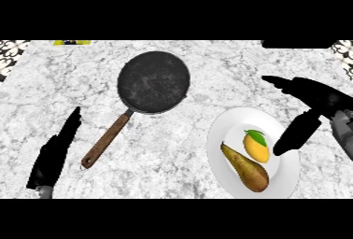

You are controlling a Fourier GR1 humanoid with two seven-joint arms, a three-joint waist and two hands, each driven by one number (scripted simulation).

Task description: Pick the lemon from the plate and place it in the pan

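Right black hand (314, 109) is spread wide open at 3 o'clock, holding nothing, thumb hanging over the white round plate's (228, 122) rim; the yellow lemon with a green leaf (256, 146) lies on that plate at 4 o'clock, long axis roughly 12-to-6, leaf end up; brown pear (247, 169) just beside it; the black round pan with a brown wooden handle (153, 82) is well apart at 11 o'clock; left black hand (55, 154) rests at 8 o'clock, fingers straight.

Bench (179, 154) grey-white marbled; pan (153, 82) black, brown handle; plate (234, 126) white; lemon (256, 146) yellow, green leaf; pear (247, 169) brown; hands black.
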